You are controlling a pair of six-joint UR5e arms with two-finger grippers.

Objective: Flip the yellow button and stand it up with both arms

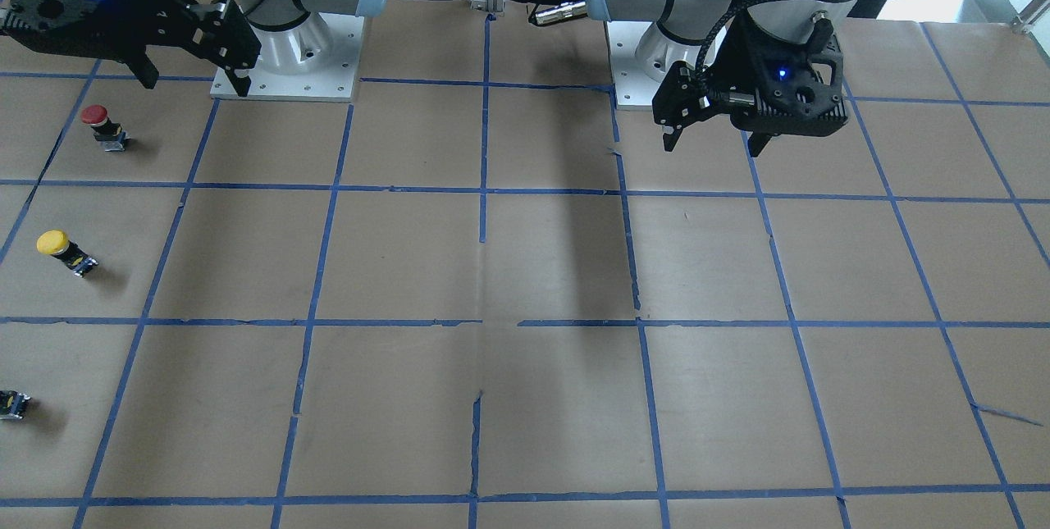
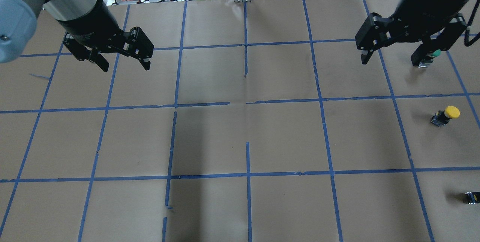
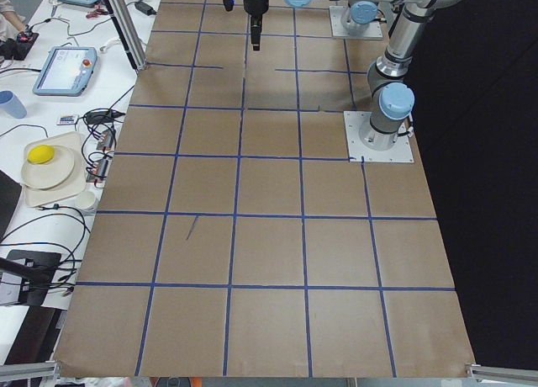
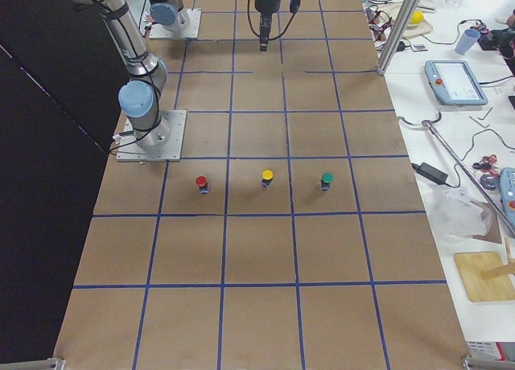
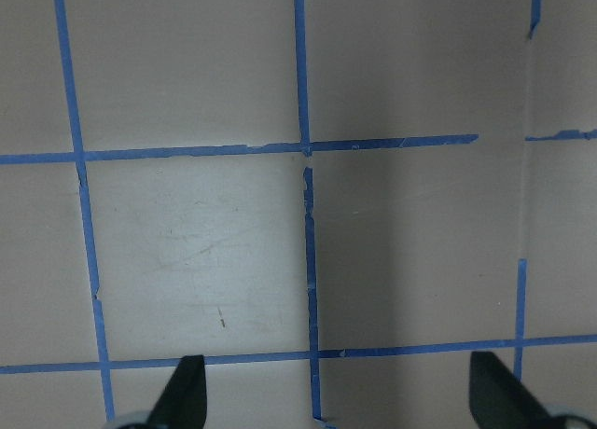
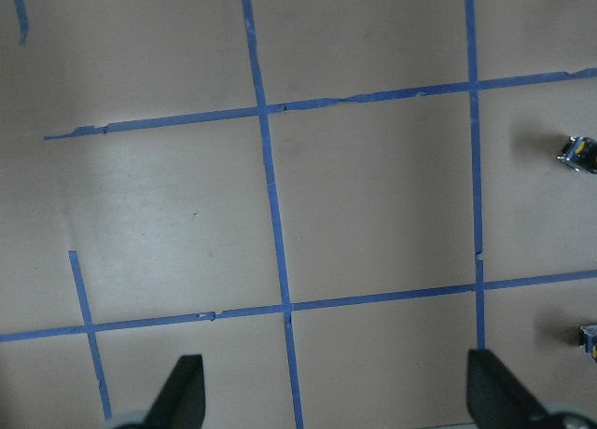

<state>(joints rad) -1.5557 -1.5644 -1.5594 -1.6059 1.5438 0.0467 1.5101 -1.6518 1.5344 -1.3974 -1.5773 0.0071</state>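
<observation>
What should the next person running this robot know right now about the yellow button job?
Left end effector: open, empty, above the table, far from the buttons.
Right end effector: open, empty, above the table on the buttons' side.
Yellow button: on the table, apparently cap up, between a red button and a green button; nothing grips it.
Done: nothing yet.
Left: grasp, flip and stand it using both arms.

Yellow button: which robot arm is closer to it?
Right. The right end effector hovers on the same side as the small yellow-capped, black-based push button; the left end effector hovers far across the table.
</observation>
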